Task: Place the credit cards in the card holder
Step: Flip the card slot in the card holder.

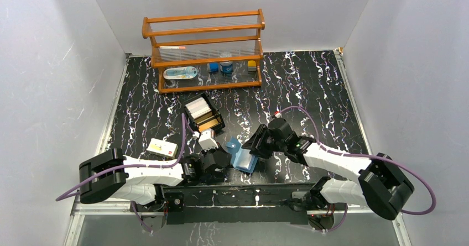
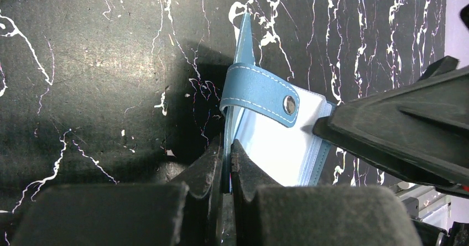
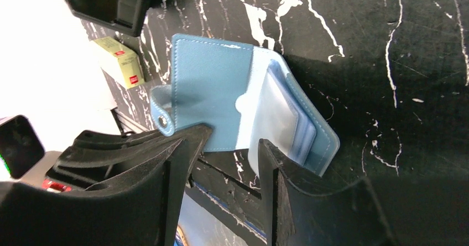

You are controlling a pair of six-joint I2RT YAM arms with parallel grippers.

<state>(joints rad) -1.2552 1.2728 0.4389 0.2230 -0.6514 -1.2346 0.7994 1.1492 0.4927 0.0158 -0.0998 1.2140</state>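
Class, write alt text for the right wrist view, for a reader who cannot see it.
An opened blue card holder with clear sleeves sits on a black marbled table. The right gripper hangs open over its near edge; a cream packet lies beyond.

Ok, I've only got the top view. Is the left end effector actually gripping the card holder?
Observer: Yes. The left wrist view shows the left end effector shut on the card holder, pinching the edge of its cover.
Operator: Is the right one carrying a card?
Observer: No. The right end effector is open with nothing between its fingers, poised at the holder's edge.
Operator: Is the holder open?
Observer: Yes. The snap tab is undone and the clear sleeves are exposed.
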